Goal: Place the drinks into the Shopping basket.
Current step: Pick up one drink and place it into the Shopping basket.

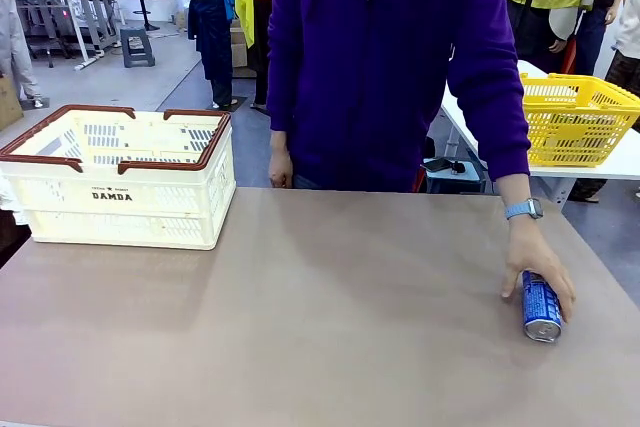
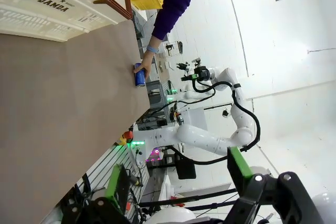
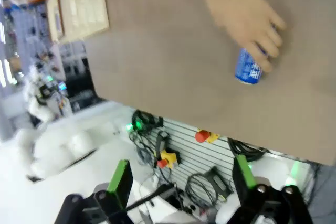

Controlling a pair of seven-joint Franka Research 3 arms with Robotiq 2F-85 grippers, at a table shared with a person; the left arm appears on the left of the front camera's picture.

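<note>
Blue can [image 1: 541, 306]: lying on its side on the near right part of the table [image 1: 320, 317], silver top turned toward the robot's side, white lettering along the blue wall.
Can, from the wrists: seen in the left wrist view [image 2: 139, 75] close to the table's edge, and in the right wrist view [image 3: 248, 68] ahead of the fingers, under the hand.
Person's hand [image 1: 535, 262]: laid over the can's far end, fingers curled down round its sides, touching it; pale blue watch [image 1: 524, 209] on the wrist, purple sleeve above.
Shopping basket [image 1: 120, 177]: upright at the far left of the table, well apart from the can; cream slotted walls, dark brown rim and handles, "DAMDA" printed on the side facing the robot.
Left gripper [image 2: 176, 163]: spread wide, nothing between the green pads, off the table's near edge, well apart from the can and basket.
Right gripper [image 3: 181, 179]: spread wide, grasping nothing, held back beyond the table's near edge, apart from the can.
Yellow basket [image 1: 575, 119]: mesh-sided, on a white table behind the person, far right.
</note>
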